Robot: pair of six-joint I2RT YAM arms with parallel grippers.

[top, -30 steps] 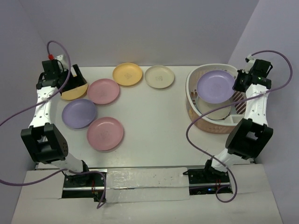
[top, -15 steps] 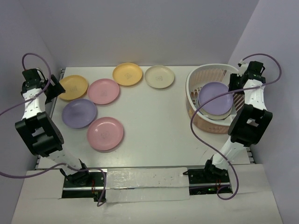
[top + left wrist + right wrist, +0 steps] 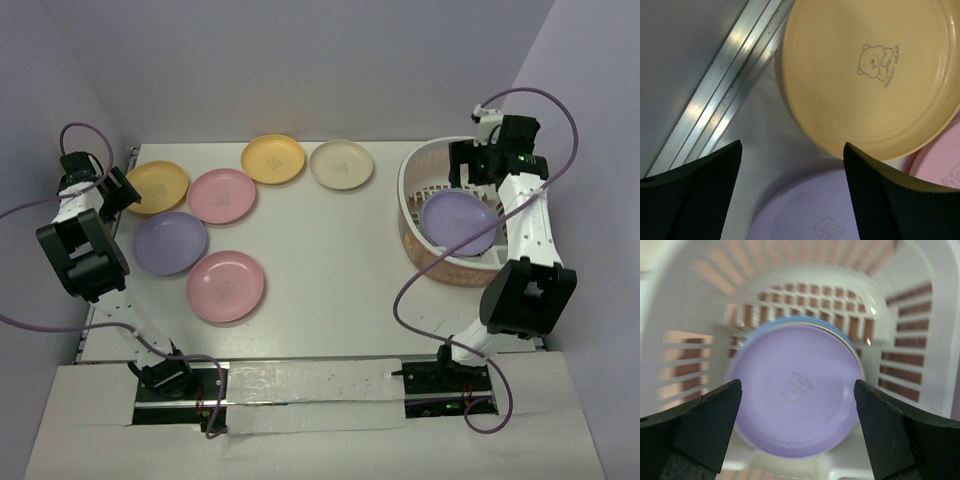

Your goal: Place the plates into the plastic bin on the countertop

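Several plates lie on the white countertop (image 3: 330,260): orange (image 3: 157,185), pink (image 3: 222,195), yellow-orange (image 3: 273,159), cream (image 3: 341,164), lavender (image 3: 170,242) and pink (image 3: 225,285). The plastic bin (image 3: 418,175) stands at the right with a lavender plate (image 3: 458,222) lying flat inside. My right gripper (image 3: 466,166) hovers open over the bin. In the right wrist view the right gripper (image 3: 797,435) is empty above that lavender plate (image 3: 795,390), which rests on a cream plate above a blue plate (image 3: 805,321). My left gripper (image 3: 116,192) is open at the table's left edge. The left wrist view shows the left gripper (image 3: 792,190) empty above the gap between the orange plate (image 3: 870,75) and the lavender plate (image 3: 815,210).
An aluminium rail (image 3: 725,85) runs along the table's left edge, just beside the left gripper. Lavender walls close in the back and both sides. A pink plate's rim (image 3: 945,160) shows at the right of the left wrist view. The bin's lattice wall (image 3: 905,335) surrounds the stacked plates.
My right gripper opened and let the lavender plate drop flat into the bin, then moved toward the bin's far side. My left arm swung off the orange plate to the table's left edge.
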